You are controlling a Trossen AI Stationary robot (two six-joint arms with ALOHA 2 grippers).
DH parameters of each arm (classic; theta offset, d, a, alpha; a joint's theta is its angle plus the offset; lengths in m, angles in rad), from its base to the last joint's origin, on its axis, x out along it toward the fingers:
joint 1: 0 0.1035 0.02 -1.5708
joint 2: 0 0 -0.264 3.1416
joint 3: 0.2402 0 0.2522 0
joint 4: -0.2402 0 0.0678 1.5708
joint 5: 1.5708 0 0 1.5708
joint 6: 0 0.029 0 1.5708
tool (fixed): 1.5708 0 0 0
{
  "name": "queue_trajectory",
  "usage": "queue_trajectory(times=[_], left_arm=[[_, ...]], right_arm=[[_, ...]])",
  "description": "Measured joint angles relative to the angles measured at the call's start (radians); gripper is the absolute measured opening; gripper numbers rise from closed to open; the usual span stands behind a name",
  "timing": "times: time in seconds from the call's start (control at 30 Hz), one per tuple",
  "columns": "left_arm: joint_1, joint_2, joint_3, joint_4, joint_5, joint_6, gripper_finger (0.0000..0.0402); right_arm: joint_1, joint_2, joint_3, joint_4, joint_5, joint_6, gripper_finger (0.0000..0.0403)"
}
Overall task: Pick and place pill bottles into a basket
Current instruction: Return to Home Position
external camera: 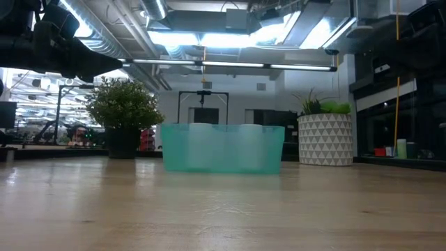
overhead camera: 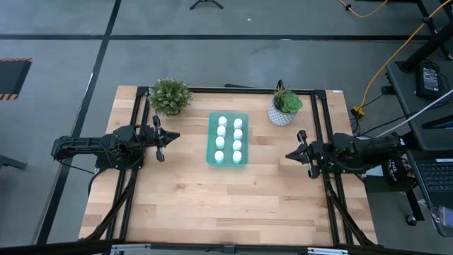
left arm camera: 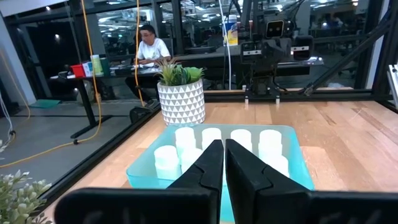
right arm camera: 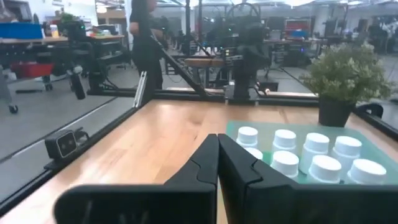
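Observation:
The teal-green tray [overhead camera: 228,161] lies on the table's far middle, with several white pill bottles [overhead camera: 236,144] standing upright in it in two rows. It also shows in the low view [external camera: 223,148], the left wrist view [left arm camera: 140,168] and the right wrist view [right arm camera: 236,127]. My left gripper [overhead camera: 174,137] is shut and empty, above the table left of the tray. My right gripper [overhead camera: 289,154] is shut and empty, above the table right of the tray. Both point toward the tray.
A bushy green plant in a dark pot [overhead camera: 170,95] stands at the far left. A succulent in a white patterned pot [overhead camera: 284,108] stands at the far right. Bare wooden table [overhead camera: 226,202] lies toward the near edge. People show in the room beyond.

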Motion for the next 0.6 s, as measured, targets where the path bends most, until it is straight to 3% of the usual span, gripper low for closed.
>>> queue_trajectory(times=[0.6], left_arm=[[0.0,0.0,0.0,0.0,-0.003,0.0,0.0012]], right_arm=[[0.0,0.0,0.0,0.001,0.004,0.073,0.0008]])
